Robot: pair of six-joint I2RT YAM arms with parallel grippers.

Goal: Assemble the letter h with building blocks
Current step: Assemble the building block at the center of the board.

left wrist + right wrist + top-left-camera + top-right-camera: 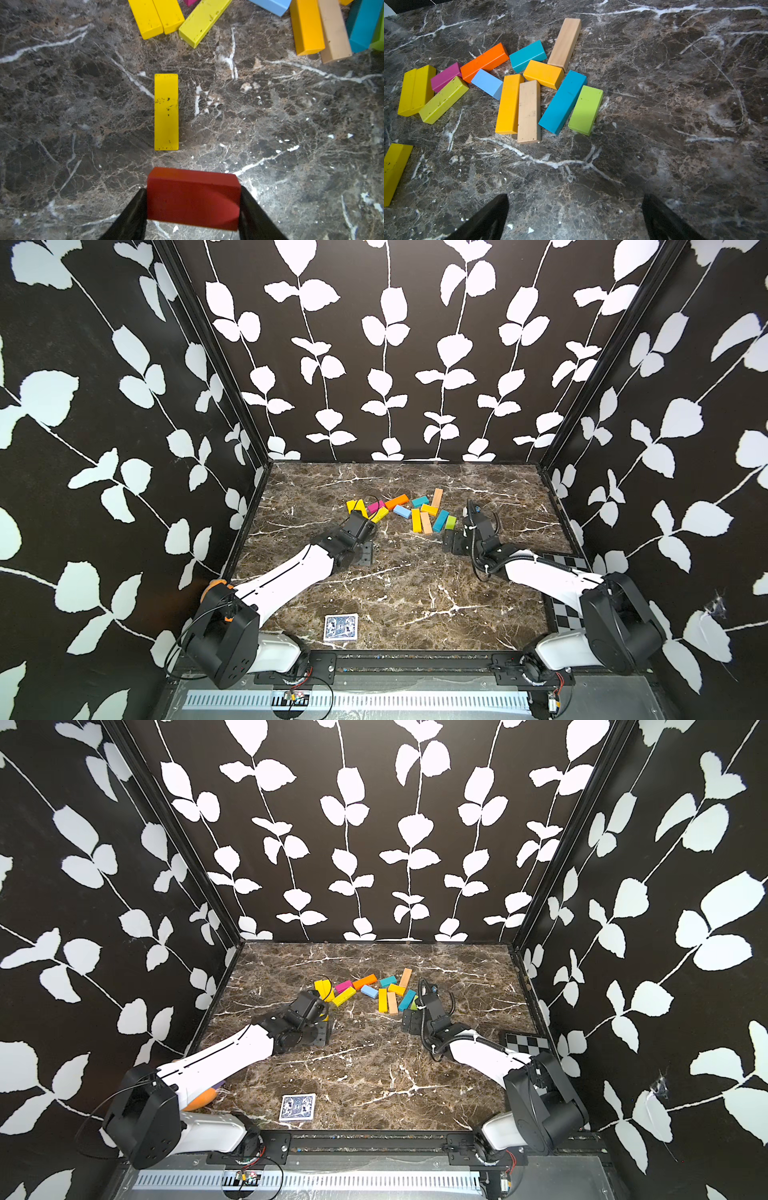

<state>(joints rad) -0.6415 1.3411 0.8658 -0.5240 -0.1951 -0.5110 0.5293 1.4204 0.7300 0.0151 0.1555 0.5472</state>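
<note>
The left jaws clench a red bar (193, 199) near the end of a lone yellow bar (166, 112) lying on the desk (415, 597); the right jaws gape empty. The h looks barely begun (one bar laid, I judge), with the other blocks (528, 112) heaped beyond.

I'm looking into a booth of three black walls printed with white leafy vines (386, 344), closed around a dark brown marble tabletop with white veins (415, 593). A black-and-white checkerboard panel (571, 562) lies at the table's edge, behind my right gripper (453, 540) and off to its right.
</note>
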